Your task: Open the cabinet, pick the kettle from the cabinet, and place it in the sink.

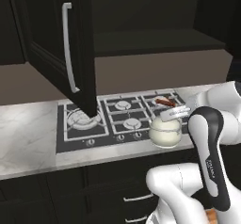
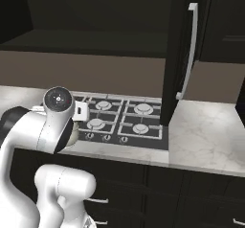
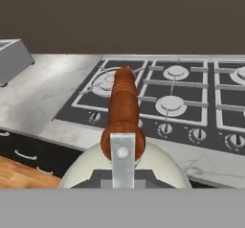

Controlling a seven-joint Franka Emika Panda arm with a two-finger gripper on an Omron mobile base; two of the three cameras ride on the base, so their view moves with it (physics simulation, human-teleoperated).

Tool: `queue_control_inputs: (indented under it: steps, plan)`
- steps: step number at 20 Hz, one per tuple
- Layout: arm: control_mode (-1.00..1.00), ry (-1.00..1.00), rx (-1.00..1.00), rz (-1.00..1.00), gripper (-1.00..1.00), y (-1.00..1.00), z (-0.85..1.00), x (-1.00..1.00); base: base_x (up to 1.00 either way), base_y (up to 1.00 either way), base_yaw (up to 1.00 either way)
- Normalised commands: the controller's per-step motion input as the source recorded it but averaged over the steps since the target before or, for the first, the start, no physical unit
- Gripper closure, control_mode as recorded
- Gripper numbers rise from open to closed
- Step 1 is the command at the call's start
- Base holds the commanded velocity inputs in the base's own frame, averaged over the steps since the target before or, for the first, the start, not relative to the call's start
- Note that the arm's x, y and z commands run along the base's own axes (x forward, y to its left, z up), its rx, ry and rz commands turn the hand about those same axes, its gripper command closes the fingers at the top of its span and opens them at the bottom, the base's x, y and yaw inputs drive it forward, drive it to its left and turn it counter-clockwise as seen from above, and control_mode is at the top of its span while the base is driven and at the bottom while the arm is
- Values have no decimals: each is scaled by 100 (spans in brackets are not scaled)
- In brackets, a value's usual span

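My arm rises from the lower right of the left base view, bends at a dark elbow joint and reaches across toward the hob; my gripper (image 1: pixel 173 111) is clamped tight on the kettle's handle, its white body lying roughly level over the kettle (image 1: pixel 165 132); the kettle hangs just below it, cream-white and squat, over the front edge of the table (image 1: pixel 28 138) at the hob's near right corner; whether its base touches the table or hangs clear I cannot tell; the reddish-brown wooden bar (image 1: pixel 165 102) of the handle shows beside my gripper, pointing back over the burners.

In the hand view the wooden bar (image 3: pixel 123 108) runs straight away from me, the kettle's pale dome (image 3: pixel 86 167) spreading below it near the bottom edge; beyond it lies the black gas hob (image 3: pixel 186 102) with its grates and a row of knobs along its front edge; white marble table (image 3: pixel 43 93) stretches off to the left of the hob.

In the right base view my arm's big white wrist joint (image 2: pixel 58 100) hides most of the kettle; only a pale sliver (image 2: pixel 73 137) shows beside it at the front left corner of the hob (image 2: pixel 122 119).

The cabinet (image 1: pixel 155 39) stands open above the hob; its door (image 1: pixel 56 39) is swung out, the long silver handle (image 1: pixel 68 49) upright on it; the shelf inside is dark.
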Motion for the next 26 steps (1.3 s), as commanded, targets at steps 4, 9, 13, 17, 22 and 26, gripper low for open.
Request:
queue_control_inputs:
  steps: [4, 9, 13, 17, 22, 26]
  plan:
    - [100, 0, 0, 0, 100, 0, 0, 0, -50, 1, 0]
    - [100, 0, 0, 0, 100, 0, 0, 0, -47, 2, 0]
    - [100, 0, 0, 0, 100, 0, 0, 0, -42, 3, 0]
    - [100, 0, 0, 0, 100, 0, 0, 0, -33, 2, 14]
    - [100, 0, 0, 0, 100, 0, 0, 0, -31, 0, 31]
    - [100, 0, 0, 0, 100, 0, 0, 0, -33, 0, 36]
